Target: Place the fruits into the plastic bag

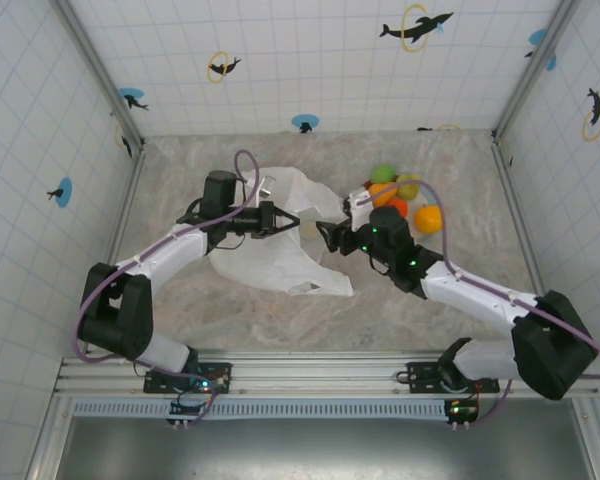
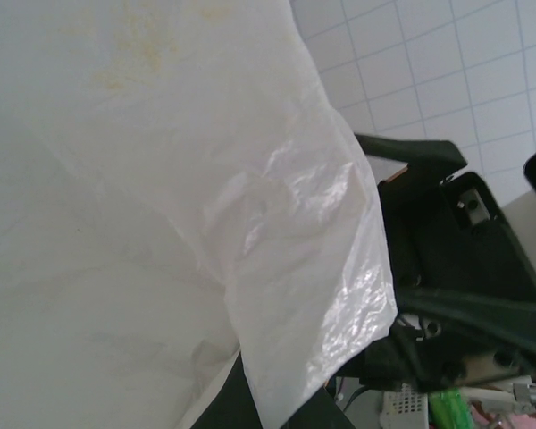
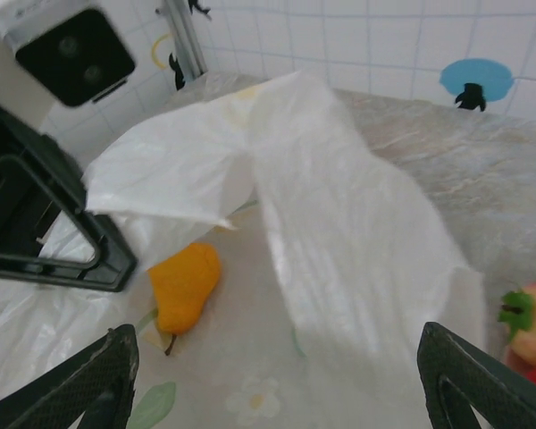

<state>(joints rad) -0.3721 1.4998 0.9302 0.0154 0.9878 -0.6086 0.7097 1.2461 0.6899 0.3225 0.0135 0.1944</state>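
Observation:
The white plastic bag (image 1: 270, 250) lies crumpled mid-table. My left gripper (image 1: 288, 222) is shut on its upper edge and holds that edge lifted; from the left wrist the bag's film (image 2: 205, 223) drapes across the fingers. My right gripper (image 1: 325, 236) stands open at the bag's mouth, with nothing between its fingers (image 3: 107, 380). A yellow pear (image 3: 186, 284) lies on the printed lower layer of the bag (image 3: 357, 241), under the lifted edge. More fruits sit back right: a green lime (image 1: 383, 173), an orange (image 1: 428, 218), a red one (image 1: 398, 207).
A red, green-topped fruit (image 3: 529, 326) sits just right of the bag in the right wrist view. The left gripper's black body (image 3: 45, 223) is close on that view's left. Tiled walls enclose the table on three sides.

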